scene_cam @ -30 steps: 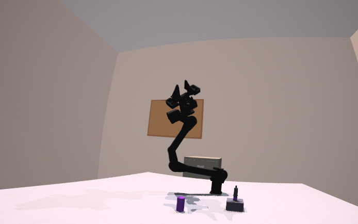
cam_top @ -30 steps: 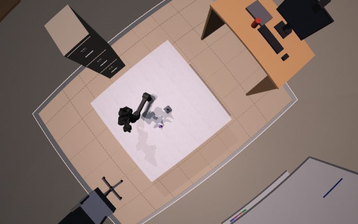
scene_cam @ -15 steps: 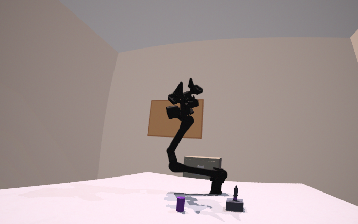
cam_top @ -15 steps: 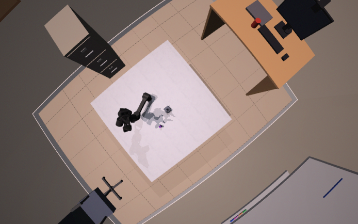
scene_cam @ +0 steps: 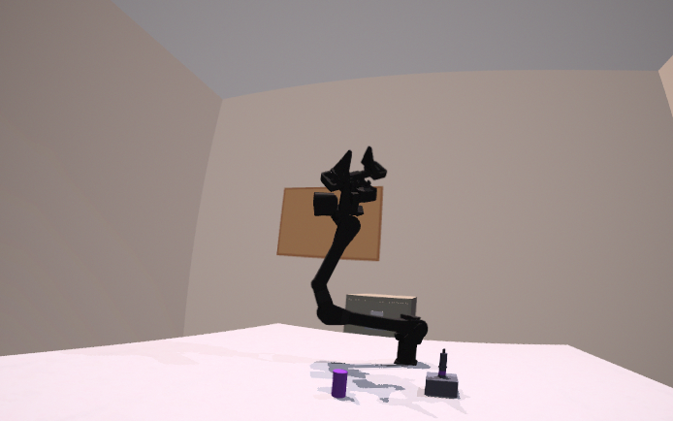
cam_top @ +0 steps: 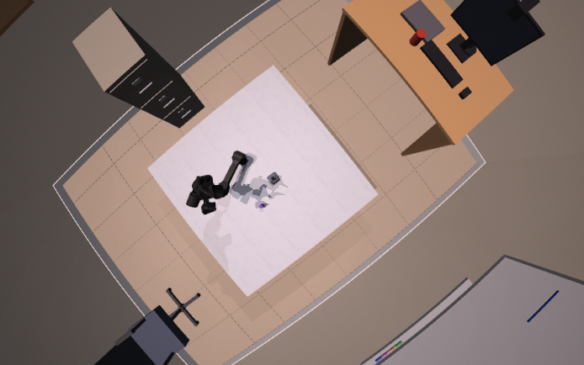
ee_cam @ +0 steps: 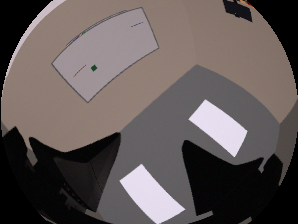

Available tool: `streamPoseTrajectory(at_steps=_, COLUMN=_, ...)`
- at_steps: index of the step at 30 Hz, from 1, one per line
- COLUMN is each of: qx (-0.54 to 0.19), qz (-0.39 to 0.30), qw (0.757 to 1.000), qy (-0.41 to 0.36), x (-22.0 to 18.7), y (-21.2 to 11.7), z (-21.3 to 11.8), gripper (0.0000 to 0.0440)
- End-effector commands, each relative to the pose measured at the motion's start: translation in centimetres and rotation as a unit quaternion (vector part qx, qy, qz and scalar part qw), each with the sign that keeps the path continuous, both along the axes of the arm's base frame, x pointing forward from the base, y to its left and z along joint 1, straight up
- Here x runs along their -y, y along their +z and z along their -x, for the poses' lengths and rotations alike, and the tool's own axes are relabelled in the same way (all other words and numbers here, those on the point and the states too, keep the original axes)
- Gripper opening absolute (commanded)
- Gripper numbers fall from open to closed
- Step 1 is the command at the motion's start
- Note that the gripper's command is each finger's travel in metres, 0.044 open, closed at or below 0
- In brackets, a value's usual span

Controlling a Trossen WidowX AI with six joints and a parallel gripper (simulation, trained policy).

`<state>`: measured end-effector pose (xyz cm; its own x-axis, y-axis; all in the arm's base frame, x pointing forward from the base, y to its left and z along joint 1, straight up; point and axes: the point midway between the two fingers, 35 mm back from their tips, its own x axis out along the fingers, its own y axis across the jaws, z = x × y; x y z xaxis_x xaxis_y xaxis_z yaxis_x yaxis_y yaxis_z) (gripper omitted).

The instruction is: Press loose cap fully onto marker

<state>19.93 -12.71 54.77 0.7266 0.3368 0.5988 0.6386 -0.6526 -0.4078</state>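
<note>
Cap (cam_top: pixel 261 206) (scene_cam: pixel 339 383) upright on table (cam_top: pixel 275 249) (scene_cam: pixel 198 382), well below gripper (scene_cam: pixel 359 161) (ee_cam: pixel 151 139), near holder (cam_top: pixel 273 177) (scene_cam: pixel 440 385). Fingers parted, nothing between, tips upward, well apart from cap. Marker (scene_cam: pixel 443 365) upright in holder, uncapped.
</note>
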Motion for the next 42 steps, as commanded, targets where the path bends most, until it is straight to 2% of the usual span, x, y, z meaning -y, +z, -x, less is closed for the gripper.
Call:
streamPoseTrajectory(at_steps=1, qx=0.003, qz=0.01, qw=1.0, qy=0.011, x=-0.4, y=0.0, z=0.1, gripper=0.0305)
streamPoseTrajectory(at_steps=42, qx=0.057, qz=0.163, qw=0.979, qy=0.11, x=-7.7, y=-1.0, z=4.0, gripper=0.0324)
